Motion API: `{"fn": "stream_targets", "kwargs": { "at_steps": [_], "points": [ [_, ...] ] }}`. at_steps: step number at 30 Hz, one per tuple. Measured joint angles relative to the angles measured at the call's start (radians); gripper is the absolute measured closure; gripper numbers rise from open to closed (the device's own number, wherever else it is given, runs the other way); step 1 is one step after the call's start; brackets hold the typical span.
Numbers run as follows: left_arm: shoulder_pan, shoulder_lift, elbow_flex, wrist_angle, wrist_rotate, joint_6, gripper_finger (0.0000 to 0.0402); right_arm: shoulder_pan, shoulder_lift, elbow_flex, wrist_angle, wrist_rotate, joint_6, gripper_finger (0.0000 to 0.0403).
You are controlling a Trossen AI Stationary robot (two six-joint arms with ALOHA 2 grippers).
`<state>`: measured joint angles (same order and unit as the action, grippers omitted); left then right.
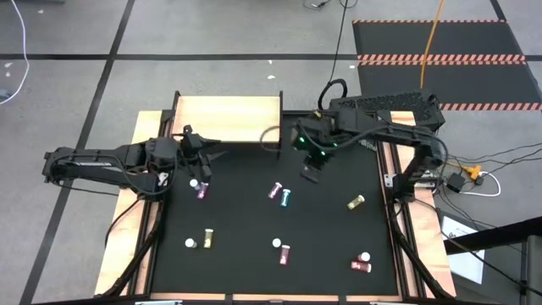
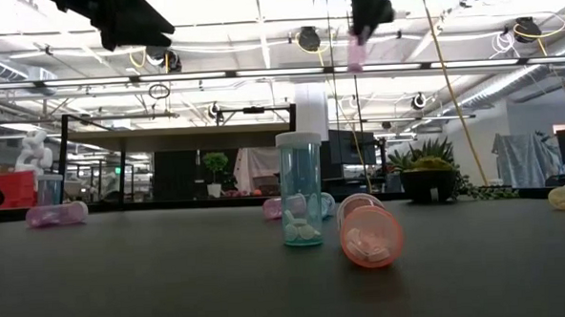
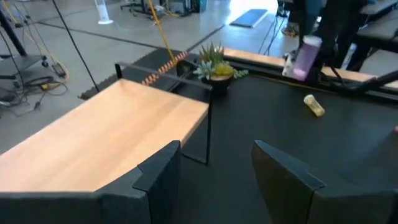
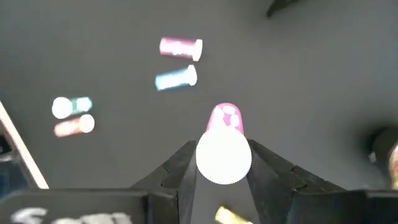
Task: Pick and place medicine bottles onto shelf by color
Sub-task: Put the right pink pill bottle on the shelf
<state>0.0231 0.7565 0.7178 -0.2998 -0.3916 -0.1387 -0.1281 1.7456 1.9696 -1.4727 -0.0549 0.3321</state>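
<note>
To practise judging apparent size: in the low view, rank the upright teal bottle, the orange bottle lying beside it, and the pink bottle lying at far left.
1. Upright teal bottle.
2. Orange bottle, though it lies nearest the camera, which inflates it.
3. Pink bottle, farther back, so true size is unsure.
</note>
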Motion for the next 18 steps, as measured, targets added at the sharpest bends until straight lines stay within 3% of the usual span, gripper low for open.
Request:
{"fn": "stream_targets", "kwargs": {
  "at_steps": [9, 18],
  "points": [
    [0.000, 0.001, 0.000, -0.058, 0.027, 0.001, 0.0201, -0.091, 0.163, 0.260, -0.082, 0.000, -0.093, 0.0287],
    [0.015, 0.001, 0.000, -0.064, 0.024, -0.031, 0.0201, -0.230, 0.187, 0.275, 0.016, 0.000, -0.261, 0.0287]
  ]
}}
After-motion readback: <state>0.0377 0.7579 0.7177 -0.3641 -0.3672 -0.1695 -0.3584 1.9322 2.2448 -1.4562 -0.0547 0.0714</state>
